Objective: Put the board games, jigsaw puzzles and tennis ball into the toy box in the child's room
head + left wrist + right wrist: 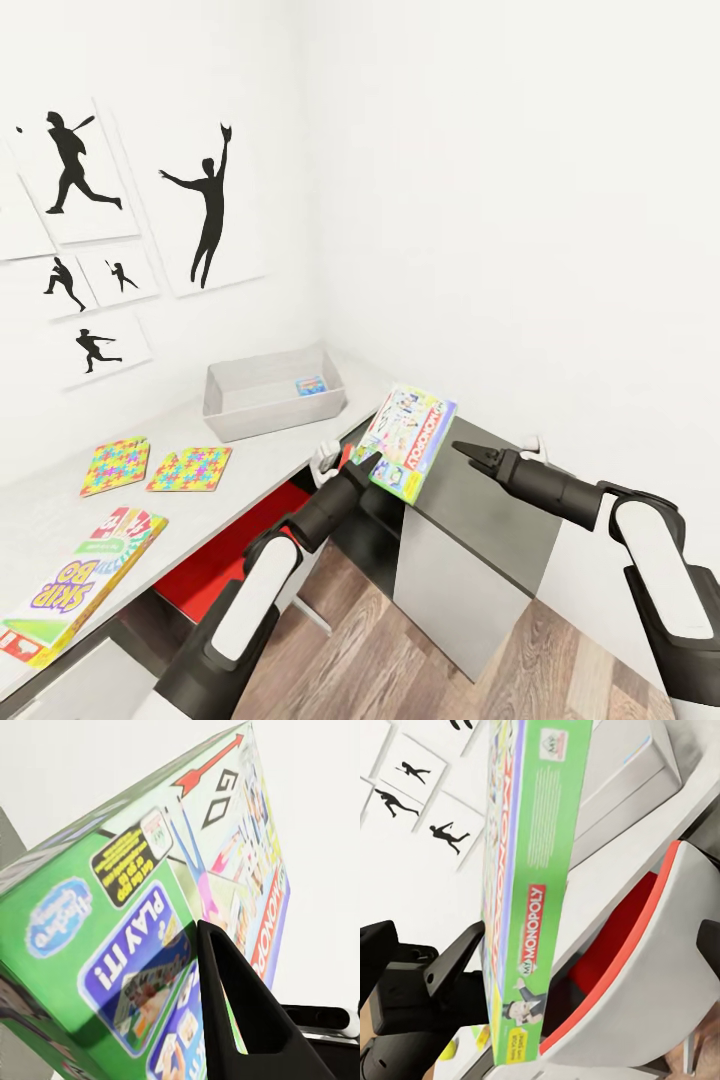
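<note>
While the head view takes in the whole corner of the room, the left wrist view crowds in on the Monopoly box (410, 442), whose green "Play it!" side lies right against one dark finger (247, 1020). Seen from the head, the left jaws (362, 462) are closed on the box's lower near corner, holding it tilted in the air beyond the tabletop's (60, 520) front edge. From the right wrist view the box stands edge-on, with the red-trimmed white chair (660, 967) behind it. The right jaws (470, 455) hover just beside the box's far edge, wide open and touching nothing. Up and left of the held box sits the toy box (275, 392), with a small blue box (311, 386) inside. Farther along lie two jigsaw puzzles (115, 466) (190, 469) and the Skip-Bo box (75, 585), near the front edge. Bare tabletop lies between the toy box and the puzzles.
</note>
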You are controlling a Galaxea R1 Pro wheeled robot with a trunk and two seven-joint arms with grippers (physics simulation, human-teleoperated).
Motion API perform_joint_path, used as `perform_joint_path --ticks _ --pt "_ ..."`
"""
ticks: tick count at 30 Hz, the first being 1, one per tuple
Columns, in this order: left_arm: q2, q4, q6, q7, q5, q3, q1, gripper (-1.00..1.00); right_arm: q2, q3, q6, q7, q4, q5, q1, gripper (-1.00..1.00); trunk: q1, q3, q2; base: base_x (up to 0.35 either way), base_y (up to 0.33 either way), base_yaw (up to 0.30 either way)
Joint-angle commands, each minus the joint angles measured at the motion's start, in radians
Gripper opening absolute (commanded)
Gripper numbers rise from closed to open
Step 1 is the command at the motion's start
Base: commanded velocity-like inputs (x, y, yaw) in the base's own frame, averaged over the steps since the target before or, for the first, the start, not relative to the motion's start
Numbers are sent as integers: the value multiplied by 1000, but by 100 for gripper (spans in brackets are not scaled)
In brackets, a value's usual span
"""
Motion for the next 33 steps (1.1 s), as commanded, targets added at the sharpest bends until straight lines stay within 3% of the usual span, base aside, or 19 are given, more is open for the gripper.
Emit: perform_joint_path --ticks 1,11,21,33 --pt "-1 0 4 -1 6 0 -1 -100 0 -1 4 10 0 10 -1 100 1 -2 -2 0 0 0" --pt "-3 21 -24 1 5 -9 -2 -100 1 0 5 8 0 7 -1 100 1 -2 -2 0 0 0" --pt "-11 41 -50 1 4 -55 -14 -100 1 0 6 6 0 6 -1 100 1 -2 -2 0 0 0" --pt "-13 58 -68 1 3 -69 -18 -100 1 3 6 6 0 5 -1 100 1 -2 -2 0 0 0"
